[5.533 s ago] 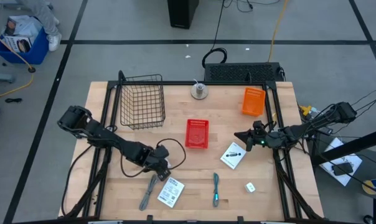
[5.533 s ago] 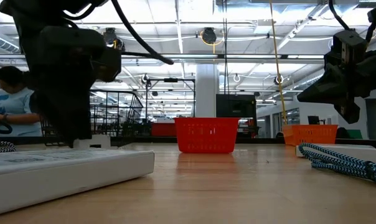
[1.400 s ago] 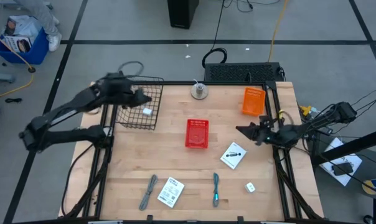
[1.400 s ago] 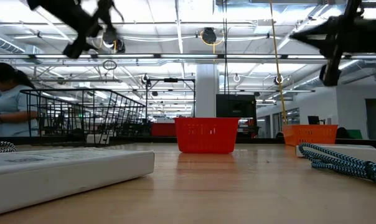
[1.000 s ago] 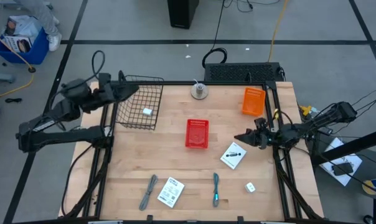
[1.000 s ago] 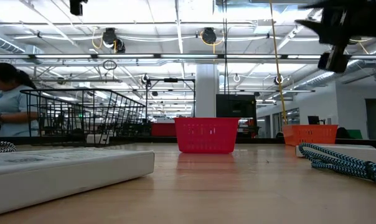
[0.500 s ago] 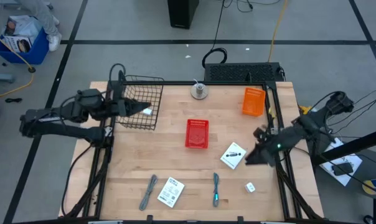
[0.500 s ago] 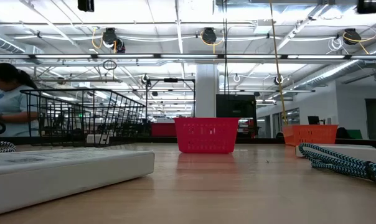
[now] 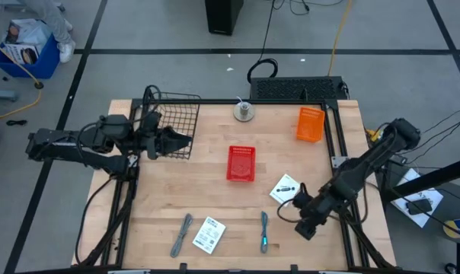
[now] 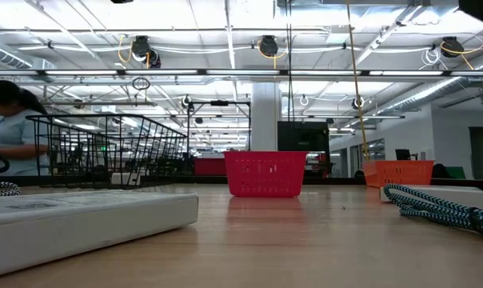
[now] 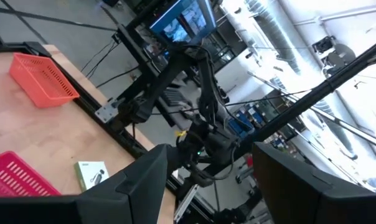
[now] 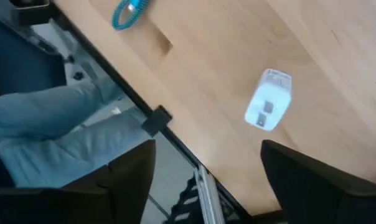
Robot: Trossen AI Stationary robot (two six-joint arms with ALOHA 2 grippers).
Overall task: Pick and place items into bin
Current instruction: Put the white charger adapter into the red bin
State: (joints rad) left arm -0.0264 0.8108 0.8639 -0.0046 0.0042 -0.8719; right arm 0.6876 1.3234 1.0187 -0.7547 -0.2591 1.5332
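Note:
My right gripper (image 9: 305, 225) (image 12: 225, 186) points down near the table's front right, open above a small white block (image 12: 269, 99) that lies flat on the wood between the lines of its fingers, untouched. My left gripper (image 9: 184, 140) (image 11: 210, 180) hovers open and empty at the near rim of the wire basket (image 9: 170, 114). On the table lie two white packets (image 9: 285, 189) (image 9: 209, 234), a grey bundled cable (image 9: 181, 234) and a teal one (image 9: 264, 230).
A red basket (image 9: 241, 163) stands mid-table, an orange one (image 9: 309, 123) at the far right, a round metal piece (image 9: 244, 112) at the far edge. The table's near edge runs close beside the block; a person's legs (image 12: 51, 137) show beyond it. Another person (image 10: 9, 128) is behind the table.
My right gripper has swung from beside the far-right packet toward the table's near edge, risen slightly and tipped to point at the white block. My left gripper has risen from beside the near white packet to the wire basket's near rim.

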